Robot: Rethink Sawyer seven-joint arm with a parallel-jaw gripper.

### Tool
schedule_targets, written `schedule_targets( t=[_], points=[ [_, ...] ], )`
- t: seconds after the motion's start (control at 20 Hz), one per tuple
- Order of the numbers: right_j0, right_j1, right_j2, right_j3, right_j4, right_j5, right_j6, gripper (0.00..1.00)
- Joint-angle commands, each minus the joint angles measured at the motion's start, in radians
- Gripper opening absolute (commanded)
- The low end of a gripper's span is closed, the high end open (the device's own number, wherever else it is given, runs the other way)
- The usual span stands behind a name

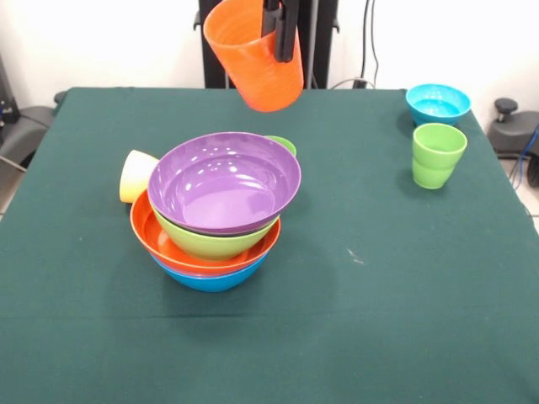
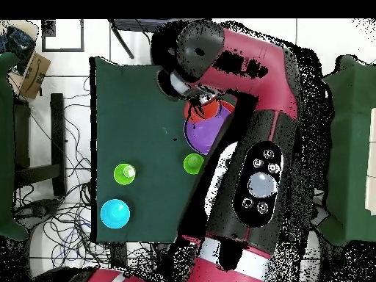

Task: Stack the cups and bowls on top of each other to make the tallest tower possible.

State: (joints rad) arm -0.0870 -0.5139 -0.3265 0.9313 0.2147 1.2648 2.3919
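Note:
My gripper [image 1: 279,44] is shut on the rim of the orange cup [image 1: 253,57] and holds it tilted in the air, above the tower. The tower is a nested pile: blue bowl [image 1: 210,279] lowest, then orange bowl [image 1: 156,237], lime green bowl [image 1: 215,241] and purple bowl [image 1: 223,181] on top, tilted. The yellow cup [image 1: 135,175] lies on its side against the tower's left. A green cup [image 1: 285,144] peeks out behind the purple bowl. Overhead, the arm [image 2: 242,81] covers most of the pile; the purple bowl [image 2: 202,134] and green cup [image 2: 193,163] show.
A light green cup [image 1: 438,154] [image 2: 124,173] stands upright at the right of the front view, with the turquoise bowl [image 1: 438,103] [image 2: 115,213] behind it near the table's far right corner. The dark blue bowl is out of view. The green tablecloth [image 1: 379,286] covers the table.

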Motion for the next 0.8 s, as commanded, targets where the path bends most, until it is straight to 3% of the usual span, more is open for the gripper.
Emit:
schedule_targets(
  t=[0.05,0.35,0.8],
  points=[
    [-0.020,0.046,0.127,-0.010,-0.093,-0.035,-0.211,0.00],
    [-0.050,0.055,0.157,-0.036,-0.110,-0.020,-0.248,0.00],
    [-0.085,0.090,0.187,-0.151,-0.156,0.047,-0.290,0.00]
  ],
)
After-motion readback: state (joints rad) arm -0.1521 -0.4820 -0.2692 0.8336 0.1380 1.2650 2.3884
